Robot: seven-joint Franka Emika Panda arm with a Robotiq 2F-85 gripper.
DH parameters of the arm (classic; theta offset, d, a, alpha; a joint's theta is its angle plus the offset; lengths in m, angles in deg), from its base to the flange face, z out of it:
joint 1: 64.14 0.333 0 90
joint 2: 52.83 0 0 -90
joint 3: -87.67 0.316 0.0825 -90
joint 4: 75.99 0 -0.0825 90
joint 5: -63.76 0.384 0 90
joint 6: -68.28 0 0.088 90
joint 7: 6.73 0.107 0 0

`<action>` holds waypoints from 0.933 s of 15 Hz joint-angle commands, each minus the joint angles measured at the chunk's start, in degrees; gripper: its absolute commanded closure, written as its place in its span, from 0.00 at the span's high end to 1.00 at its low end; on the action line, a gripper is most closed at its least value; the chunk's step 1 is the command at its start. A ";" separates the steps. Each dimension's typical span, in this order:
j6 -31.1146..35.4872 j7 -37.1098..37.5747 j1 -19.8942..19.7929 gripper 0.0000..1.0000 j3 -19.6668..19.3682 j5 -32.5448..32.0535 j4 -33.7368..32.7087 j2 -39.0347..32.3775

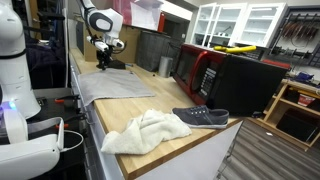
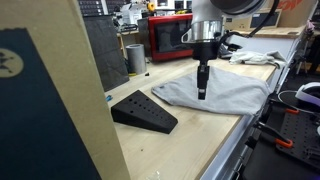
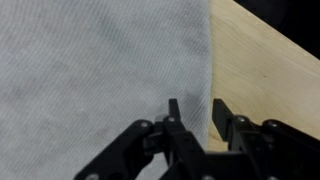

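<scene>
A grey cloth (image 3: pixel 90 70) lies spread on the wooden table (image 3: pixel 265 70). My gripper (image 3: pixel 196 108) hangs just above the cloth's edge with its jaws a little apart. One finger is over the cloth and the other over bare wood, with nothing gripped between them. In both exterior views the gripper (image 2: pixel 202 92) (image 1: pixel 103 58) points straight down at the cloth (image 2: pixel 215 92) (image 1: pixel 115 85), near its edge. A black wedge-shaped block (image 2: pixel 143 110) sits on the table beside the cloth.
A white towel (image 1: pixel 145 130) and a dark shoe (image 1: pixel 200 116) lie near one end of the table. A red microwave (image 2: pixel 170 40) and a metal cup (image 2: pixel 135 58) stand along its back. A large board (image 2: pixel 50 100) blocks part of one view.
</scene>
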 commanded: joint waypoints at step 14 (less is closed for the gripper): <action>-2.56 -3.29 -12.53 1.00 -15.73 -10.53 -1.85 4.54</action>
